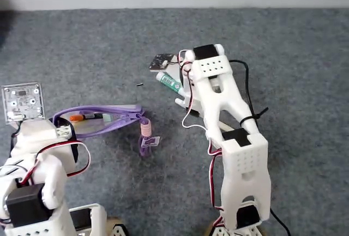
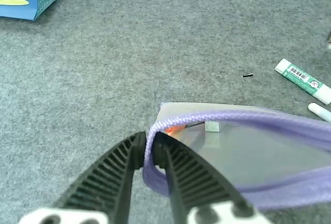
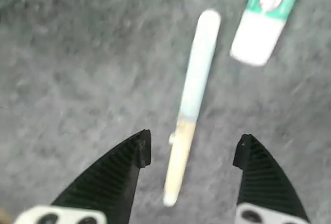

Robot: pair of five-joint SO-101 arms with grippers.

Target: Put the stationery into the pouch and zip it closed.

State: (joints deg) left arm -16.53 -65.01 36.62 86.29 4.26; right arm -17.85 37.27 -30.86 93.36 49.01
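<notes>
Left gripper [image 2: 152, 154] clamps the pouch [image 2: 258, 151] by its rim. Right gripper [image 3: 194, 146] hangs wide open over the pen [image 3: 195, 94], glue stick [image 3: 264, 17] just beside.

Purple-edged clear pouch [image 2: 258, 151], green-and-white glue stick [image 2: 302, 80], pale blue-and-cream pen [image 3: 192, 100], grey carpet [image 1: 300, 45]

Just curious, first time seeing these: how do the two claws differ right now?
The left claw is shut, pinching the pouch by its purple edge; the right claw is open, gripping nothing. The left claw sits at the pouch's end; the right claw straddles a pale pen. Both have black ribbed fingers.
</notes>
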